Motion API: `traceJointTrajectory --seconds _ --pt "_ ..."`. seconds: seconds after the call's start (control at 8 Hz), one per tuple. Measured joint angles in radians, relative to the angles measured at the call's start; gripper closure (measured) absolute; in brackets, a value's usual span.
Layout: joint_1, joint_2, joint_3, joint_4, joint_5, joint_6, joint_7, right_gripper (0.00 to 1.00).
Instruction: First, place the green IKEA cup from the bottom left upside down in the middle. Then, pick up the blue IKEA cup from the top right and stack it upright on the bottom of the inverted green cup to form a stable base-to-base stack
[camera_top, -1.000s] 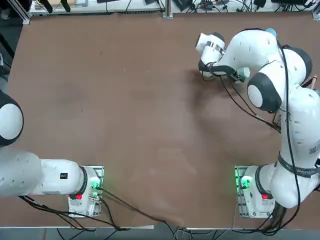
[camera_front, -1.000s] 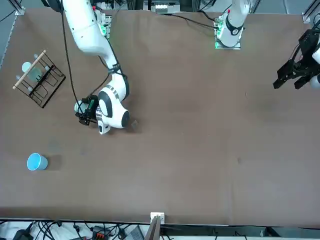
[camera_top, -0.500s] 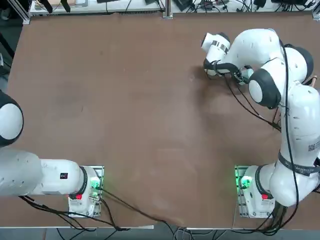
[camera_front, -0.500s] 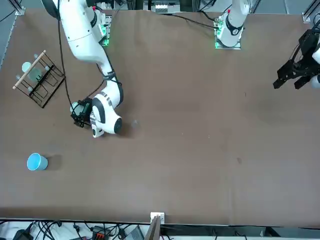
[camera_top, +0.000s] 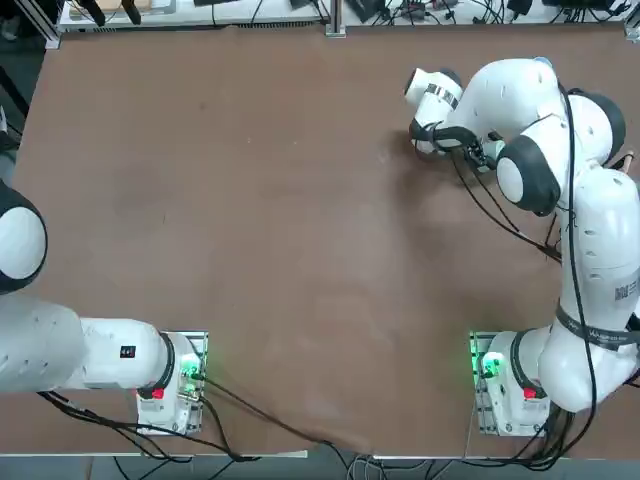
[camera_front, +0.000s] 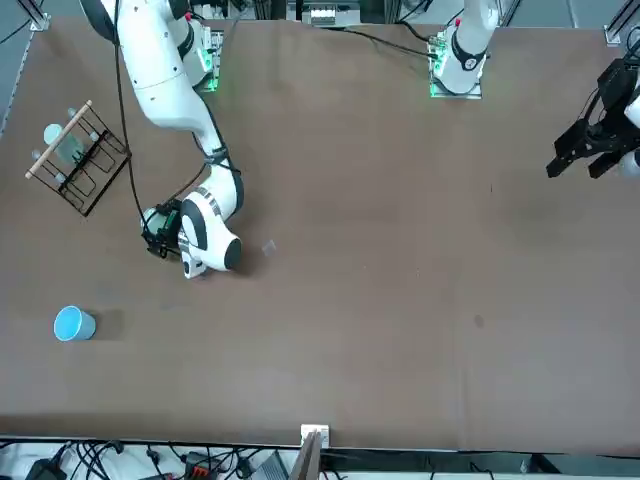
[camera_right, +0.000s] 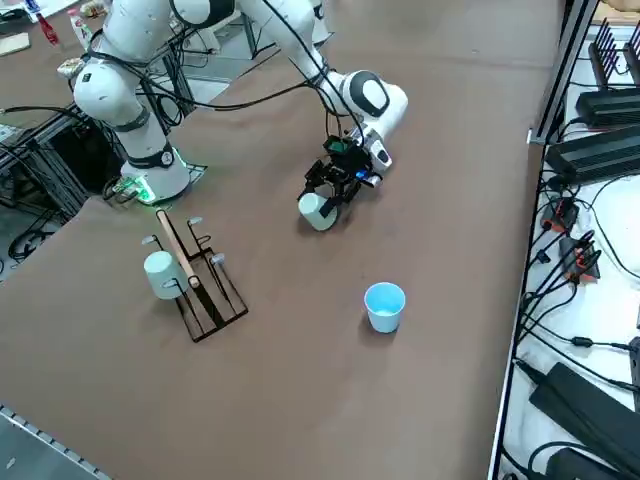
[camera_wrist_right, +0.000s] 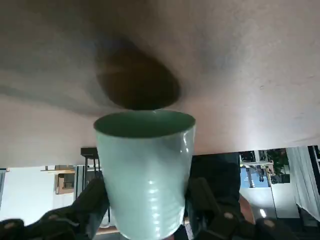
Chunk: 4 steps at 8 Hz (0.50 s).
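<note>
The green cup (camera_wrist_right: 145, 175) is clamped in the right gripper (camera_right: 335, 192), above the counter (camera_right: 330, 380). It should be inverted fully, lowered rim-flat mid-counter, then released, well clear of the blue cup (camera_right: 384, 305).

The green cup (camera_wrist_right: 145, 172) is pale mint, glossy and plain, clasped between black fingers (camera_wrist_right: 92, 200) of the right gripper (camera_right: 330, 195). The blue cup (camera_right: 385, 305) is light sky-blue, unpatterned. The tabletop (camera_front: 400, 300) is a uniform matte brown. The arm (camera_front: 165, 75) is white with black joint bands. Near one tabletop edge, a black wire rack (camera_right: 205, 285) with a pale wooden bar carries another mint cup (camera_right: 162, 274).
</note>
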Motion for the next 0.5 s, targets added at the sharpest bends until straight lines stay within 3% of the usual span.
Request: traceJointTrajectory --seconds 0.5 --pt "0.01 0.004 0.005 0.002 0.0 0.04 0.015 0.0"
